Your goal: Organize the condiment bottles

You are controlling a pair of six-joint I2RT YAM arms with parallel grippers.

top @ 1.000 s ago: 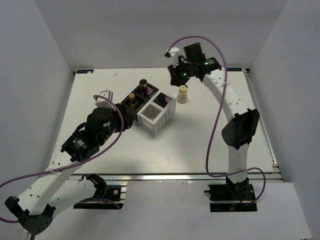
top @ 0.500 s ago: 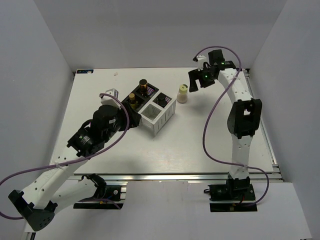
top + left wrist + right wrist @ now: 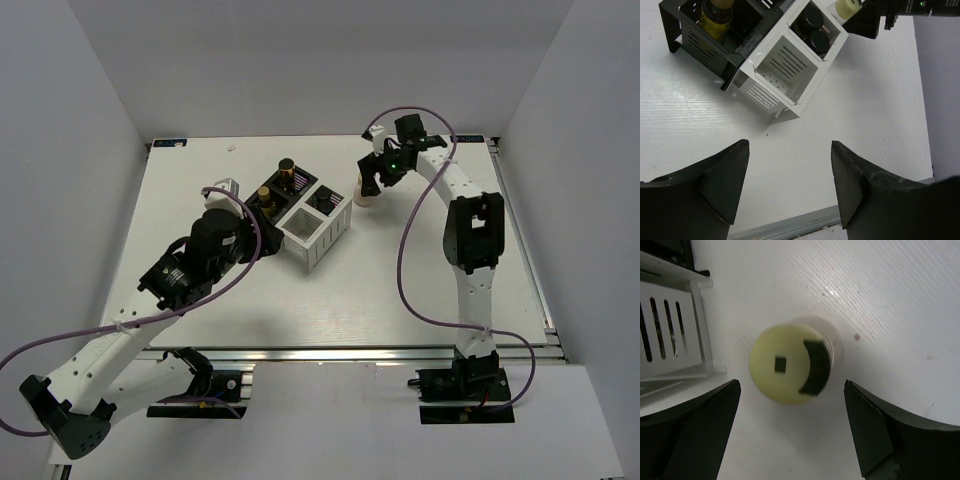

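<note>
A cream-white jar (image 3: 787,362) stands on the table just right of the white box (image 3: 670,340). My right gripper (image 3: 791,385) hangs open straight above the jar, its lid just beyond the fingertips; from above, the right gripper (image 3: 370,183) covers part of the jar (image 3: 362,196). A yellow bottle (image 3: 715,12) and an amber one (image 3: 287,168) sit in the black box (image 3: 700,37). Two black-capped bottles (image 3: 814,31) share the white box's far compartment. My left gripper (image 3: 789,145) is open and holds nothing, over bare table near the boxes.
The white box's near compartment (image 3: 787,65) holds nothing. The two boxes stand touching, turned diagonally on the white table (image 3: 400,280). The table's metal front edge (image 3: 790,222) shows below the left fingers. Grey walls enclose three sides.
My right gripper swung out to the right, then came back down over the cream jar. The left arm shifted forward a little.
</note>
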